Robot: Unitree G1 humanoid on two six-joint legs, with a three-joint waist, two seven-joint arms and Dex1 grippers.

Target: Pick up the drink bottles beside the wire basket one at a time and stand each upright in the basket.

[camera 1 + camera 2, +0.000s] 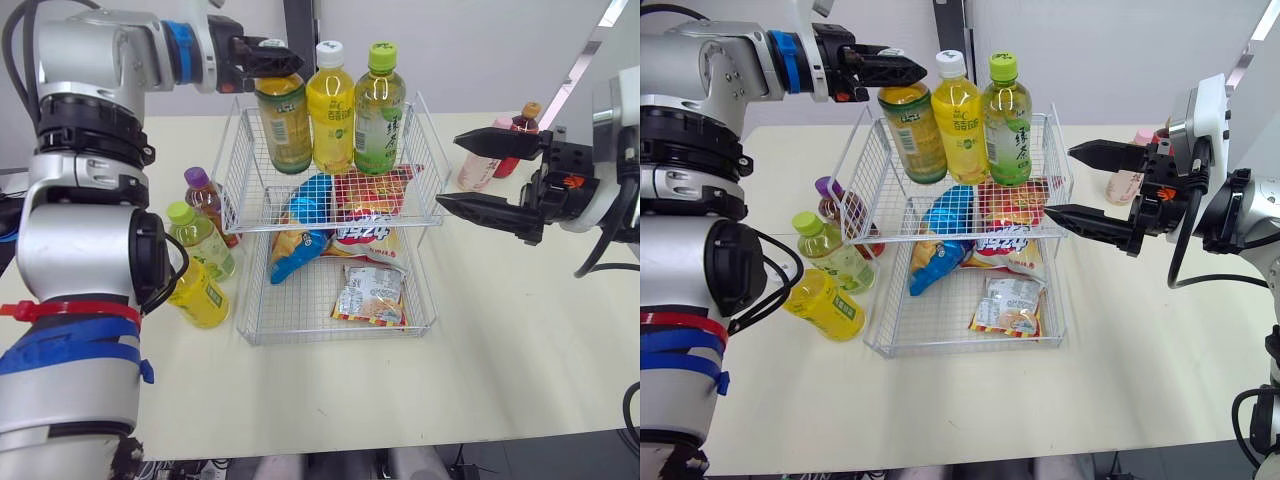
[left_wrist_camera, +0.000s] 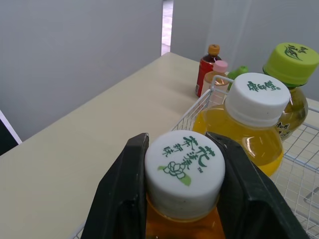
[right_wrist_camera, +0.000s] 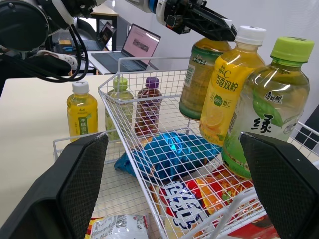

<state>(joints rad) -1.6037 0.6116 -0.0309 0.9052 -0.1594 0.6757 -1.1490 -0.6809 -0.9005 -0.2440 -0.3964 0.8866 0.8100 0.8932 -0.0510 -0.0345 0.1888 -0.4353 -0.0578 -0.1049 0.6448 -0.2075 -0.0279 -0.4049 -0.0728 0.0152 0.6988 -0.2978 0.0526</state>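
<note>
Black fingers [image 2: 122,199] of L gripper [image 2: 178,142] clamp round white cap [image 2: 184,169] of amber bottle [image 1: 284,125].

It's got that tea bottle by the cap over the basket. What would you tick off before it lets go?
1. Grip: the left gripper clamps the tea bottle by its white cap: ok.
2. Bottle upright: roughly, ok.
3. Base resting on the upper shelf of the wire basket: cannot tell.
4. Gap to the yellow bottle next to it: cannot tell.
5. Other arm clear: right gripper open, beside the basket: ok.
6. All bottles in: not ok; the purple-capped bottle and green-capped bottle stand outside.
</note>
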